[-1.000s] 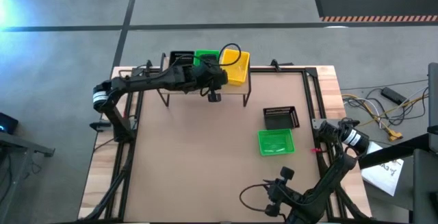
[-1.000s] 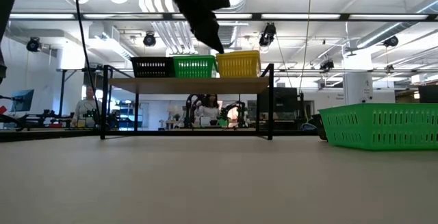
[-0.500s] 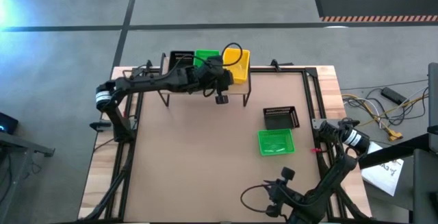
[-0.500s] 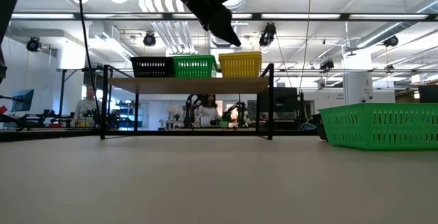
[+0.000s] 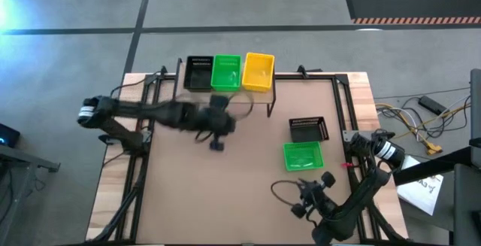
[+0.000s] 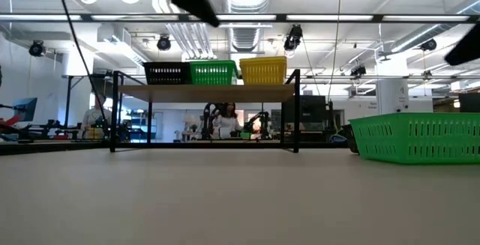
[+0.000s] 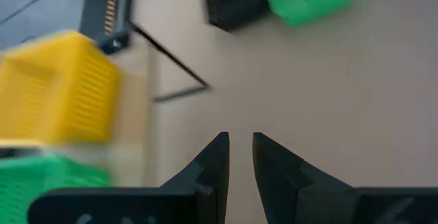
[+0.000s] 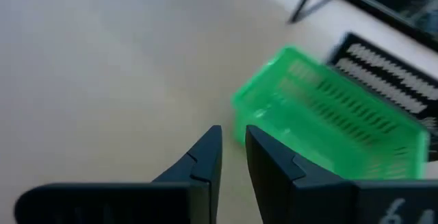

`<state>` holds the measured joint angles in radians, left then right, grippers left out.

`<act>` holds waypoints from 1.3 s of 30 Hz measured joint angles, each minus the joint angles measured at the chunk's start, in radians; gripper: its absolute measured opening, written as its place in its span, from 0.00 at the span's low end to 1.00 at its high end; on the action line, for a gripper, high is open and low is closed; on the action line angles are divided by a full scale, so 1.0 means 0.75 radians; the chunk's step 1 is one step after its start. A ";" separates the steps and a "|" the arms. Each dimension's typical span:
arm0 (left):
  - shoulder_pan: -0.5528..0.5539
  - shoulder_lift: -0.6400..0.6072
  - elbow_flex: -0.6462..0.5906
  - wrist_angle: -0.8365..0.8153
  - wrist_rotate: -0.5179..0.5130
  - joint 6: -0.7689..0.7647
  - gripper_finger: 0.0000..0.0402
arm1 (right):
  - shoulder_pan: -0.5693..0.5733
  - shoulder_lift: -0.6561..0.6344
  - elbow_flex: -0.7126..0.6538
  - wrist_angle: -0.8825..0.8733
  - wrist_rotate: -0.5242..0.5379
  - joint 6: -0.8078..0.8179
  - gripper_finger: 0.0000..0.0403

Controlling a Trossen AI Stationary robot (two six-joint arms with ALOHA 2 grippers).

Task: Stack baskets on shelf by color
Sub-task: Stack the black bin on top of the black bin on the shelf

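Note:
Three baskets stand side by side on the shelf [image 5: 255,97] at the table's far side: black [image 5: 199,73], green [image 5: 227,72] and yellow [image 5: 258,71]. On the tabletop to the right, another black basket [image 5: 308,129] lies just beyond another green basket [image 5: 302,156]. My left gripper [image 7: 238,140] hovers over the table's middle, in front of the shelf, blurred in the high view. Its fingers are nearly together and hold nothing. My right gripper [image 8: 233,133] hangs near the front right and points at the green basket [image 8: 328,125] on the table. It is likewise shut and holds nothing.
Black frame rails [image 5: 342,103] run along the table's sides. Bare tabletop [image 5: 188,186] spreads across the left and middle. Cables and papers lie on the floor beyond the right edge. People sit in the room behind the shelf [image 6: 225,118].
My left gripper has drawn back from the yellow basket on the shelf, swinging toward the table's near and left side to a spot over its middle. The yellow basket stays on the shelf. My right gripper has rolled at the wrist and edged toward the green basket on the table.

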<state>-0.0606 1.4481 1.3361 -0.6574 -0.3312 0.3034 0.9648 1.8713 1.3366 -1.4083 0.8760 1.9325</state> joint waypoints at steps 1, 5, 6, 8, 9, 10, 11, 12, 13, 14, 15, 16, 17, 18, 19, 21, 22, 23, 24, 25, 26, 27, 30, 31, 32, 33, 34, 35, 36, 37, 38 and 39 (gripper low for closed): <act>-0.053 -0.039 -0.073 0.022 -0.030 -0.043 0.12 | -0.012 -0.006 -0.005 -0.035 -0.001 0.034 0.16; -0.263 -0.173 -0.403 0.198 -0.157 -0.255 0.12 | -0.084 -0.064 -0.033 -0.054 -0.018 0.000 0.22; -0.315 -0.202 -0.480 0.260 -0.179 -0.310 0.12 | -0.109 -0.083 -0.039 -0.045 -0.023 -0.041 0.23; -0.413 -0.254 -0.631 0.391 -0.206 -0.409 0.12 | -0.166 -0.133 -0.047 -0.020 -0.050 -0.130 0.27; -0.457 -0.271 -0.698 0.460 -0.209 -0.451 0.12 | -0.202 -0.161 -0.049 -0.005 -0.076 -0.176 0.29; -0.501 -0.284 -0.758 0.528 -0.210 -0.491 0.12 | -0.243 -0.189 -0.051 0.017 -0.112 -0.224 0.30; -0.543 -0.295 -0.813 0.586 -0.212 -0.528 0.12 | -0.286 -0.212 -0.051 0.042 -0.148 -0.284 0.32; -0.585 -0.301 -0.864 0.640 -0.225 -0.563 0.12 | -0.331 -0.232 -0.051 0.073 -0.189 -0.359 0.34; -0.623 -0.302 -0.903 0.694 -0.243 -0.594 0.12 | -0.377 -0.250 -0.051 0.103 -0.232 -0.438 0.36; -0.661 -0.302 -0.937 0.756 -0.258 -0.620 0.12 | -0.422 -0.266 -0.051 0.124 -0.274 -0.516 0.38; -0.697 -0.302 -0.970 0.803 -0.286 -0.647 0.12 | -0.468 -0.279 -0.051 0.134 -0.304 -0.580 0.40; -0.732 -0.300 -0.996 0.840 -0.325 -0.677 0.12 | -0.511 -0.298 -0.051 0.134 -0.323 -0.635 0.42; -0.762 -0.294 -1.018 0.884 -0.363 -0.703 0.12 | -0.552 -0.318 -0.052 0.131 -0.332 -0.687 0.44; -0.789 -0.284 -1.037 0.926 -0.409 -0.721 0.12 | -0.597 -0.339 -0.053 0.126 -0.331 -0.736 0.46; -0.812 -0.277 -1.050 0.957 -0.455 -0.740 0.12 | -0.644 -0.362 -0.053 0.123 -0.332 -0.782 0.48; -0.848 -0.261 -1.062 0.984 -0.520 -0.748 0.12 | -0.745 -0.408 -0.064 0.121 -0.332 -0.840 0.51; -0.859 -0.253 -1.064 1.004 -0.529 -0.747 0.12 | -0.799 -0.429 -0.074 0.122 -0.336 -0.859 0.52; -0.868 -0.248 -1.065 1.011 -0.535 -0.746 0.12 | -0.854 -0.448 -0.088 0.136 -0.350 -0.876 0.53; -0.875 -0.245 -1.065 1.012 -0.539 -0.747 0.12 | -0.909 -0.467 -0.107 0.160 -0.377 -0.904 0.53; -0.881 -0.242 -1.065 1.012 -0.539 -0.748 0.12 | -0.960 -0.483 -0.130 0.199 -0.416 -0.939 0.53; -0.886 -0.238 -1.065 1.012 -0.539 -0.748 0.12 | -1.010 -0.495 -0.154 0.246 -0.460 -0.976 0.53; -0.890 -0.235 -1.065 1.011 -0.539 -0.749 0.12 | -1.053 -0.504 -0.181 0.302 -0.505 -1.018 0.54; -0.901 -0.230 -1.066 1.012 -0.540 -0.751 0.12 | -1.150 -0.513 -0.266 0.472 -0.618 -1.130 0.54; -0.905 -0.230 -1.066 1.012 -0.540 -0.752 0.12 | -1.172 -0.513 -0.291 0.517 -0.651 -1.147 0.54; -0.908 -0.230 -1.066 1.013 -0.540 -0.756 0.12 | -1.191 -0.512 -0.316 0.551 -0.681 -1.159 0.54; -0.910 -0.230 -1.067 1.013 -0.541 -0.761 0.12 | -1.204 -0.509 -0.342 0.573 -0.701 -1.162 0.54; -0.911 -0.230 -1.068 1.012 -0.541 -0.772 0.12 | -1.214 -0.506 -0.365 0.581 -0.713 -1.162 0.54; -0.911 -0.230 -1.070 1.011 -0.541 -0.778 0.12 | -1.220 -0.502 -0.388 0.586 -0.715 -1.160 0.54; -0.913 -0.230 -1.070 1.010 -0.542 -0.780 0.12 | -1.226 -0.501 -0.411 0.588 -0.716 -1.150 0.53; -0.914 -0.230 -1.070 1.010 -0.543 -0.781 0.12 | -1.227 -0.501 -0.433 0.588 -0.716 -1.136 0.53; -0.914 -0.230 -1.070 1.010 -0.544 -0.781 0.12 | -1.227 -0.501 -0.451 0.588 -0.715 -1.131 0.52; -0.914 -0.230 -1.070 1.010 -0.544 -0.781 0.12 | -1.228 -0.501 -0.467 0.590 -0.715 -1.130 0.51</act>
<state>-0.7464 1.2758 0.5337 0.1001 -0.7391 -0.2827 0.0441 1.4952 0.9865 -0.9660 0.3397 1.0854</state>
